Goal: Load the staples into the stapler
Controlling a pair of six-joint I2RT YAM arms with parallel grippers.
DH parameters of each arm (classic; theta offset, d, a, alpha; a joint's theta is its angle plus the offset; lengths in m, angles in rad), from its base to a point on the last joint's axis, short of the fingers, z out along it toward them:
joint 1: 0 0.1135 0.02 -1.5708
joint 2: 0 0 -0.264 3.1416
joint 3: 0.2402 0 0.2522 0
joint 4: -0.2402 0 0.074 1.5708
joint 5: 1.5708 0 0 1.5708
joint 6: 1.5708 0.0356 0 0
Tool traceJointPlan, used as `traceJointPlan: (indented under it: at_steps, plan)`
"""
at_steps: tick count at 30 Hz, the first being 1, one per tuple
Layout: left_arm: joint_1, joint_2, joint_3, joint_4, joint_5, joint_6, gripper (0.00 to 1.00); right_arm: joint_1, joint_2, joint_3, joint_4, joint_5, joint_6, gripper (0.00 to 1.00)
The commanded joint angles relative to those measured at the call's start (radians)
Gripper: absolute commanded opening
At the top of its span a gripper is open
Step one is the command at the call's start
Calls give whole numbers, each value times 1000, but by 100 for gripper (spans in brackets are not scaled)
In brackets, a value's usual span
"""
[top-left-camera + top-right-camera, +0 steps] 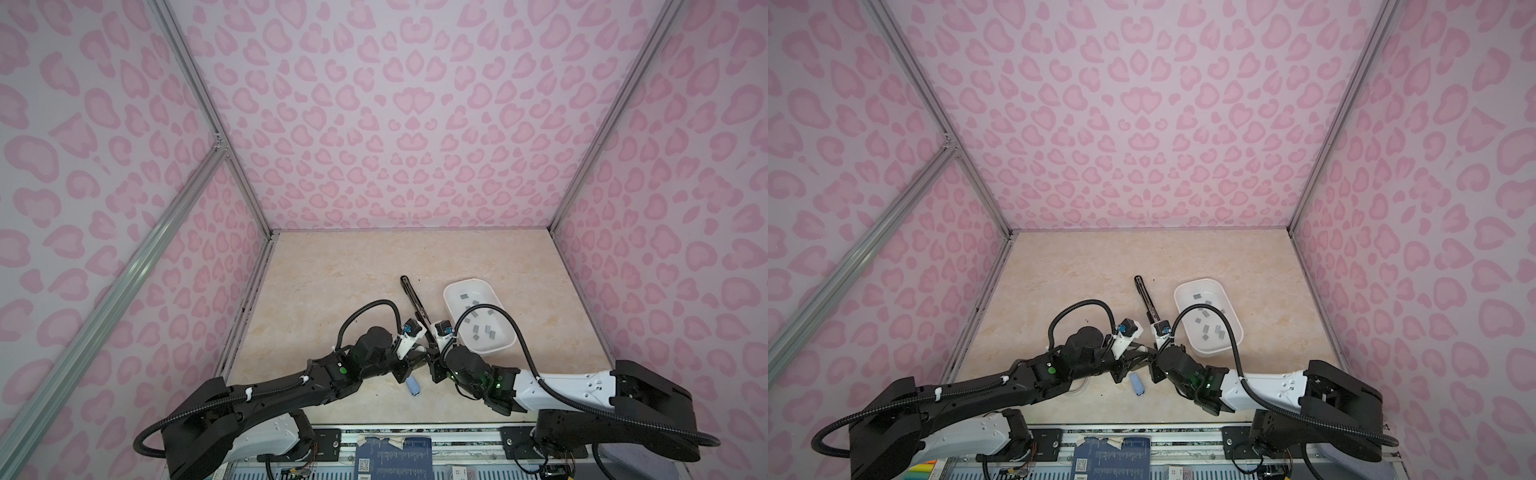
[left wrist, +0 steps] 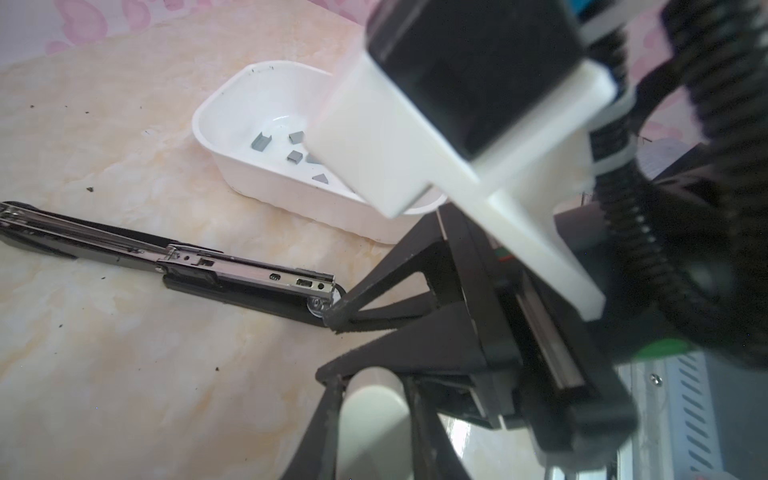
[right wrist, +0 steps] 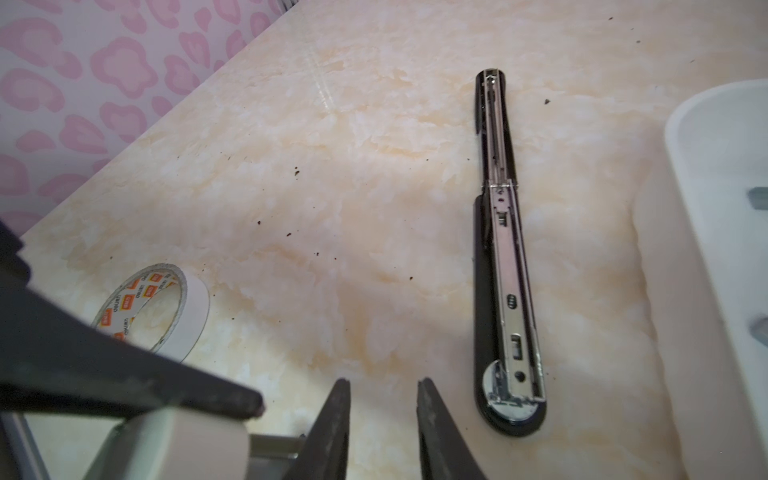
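- R gripper (image 3: pixel 384 386): fingers (image 3: pixel 434 419) stood apart w/ bare table (image 3: pixel 332 166) between them; released, nothing held.
- Its tips sat just beside the near, rounded end of the stapler (image 3: pixel 505 266). In the left wrist view one tip looked to touch that end; couldn't say for sure.
- L gripper (image 2: pixel 370 376): clenched, close beside the R one. A pale rounded shape showed at its fingers; couldn't tell what it was, or whether it was gripped.
- Stapler lay on the table opened out flat, metal magazine channel facing up. No strip seen in the channel.
- Staples (image 2: pixel 261 141): small grey strips, loose in the white tray (image 2: pixel 270 199), which sat just beside the stapler on the R side. None seen outside it.
- Tape roll (image 3: pixel 187 328) lay flat near the L gripper; a small blue thing (image 1: pixel 413 386) lay btwn the arms, near the front. Neither in play.
- Step, imo: stapler opened & ready, strip pick-up not yet begun.
- Next move prob. calls for the R gripper to go over the tray wall, pinch one strip by its sides, then bring it legs-down & in line w/ the channel. L could steady the base.
- Strips looked thin & slick, so a low, square pinch seemed needed.
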Motion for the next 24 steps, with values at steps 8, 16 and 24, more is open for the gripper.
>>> traceJointPlan:
  at_steps: [8,16,24]
  plan:
    - [1,-162,-97,154,-95,-53,4,41,-3,-28,99,-36,-7,30]
    - [1,-309,-169,179,-159,-87,4,119,-15,-27,152,8,-67,32]
    - [1,-358,-194,180,-127,-70,4,117,-201,-99,106,48,-160,45]
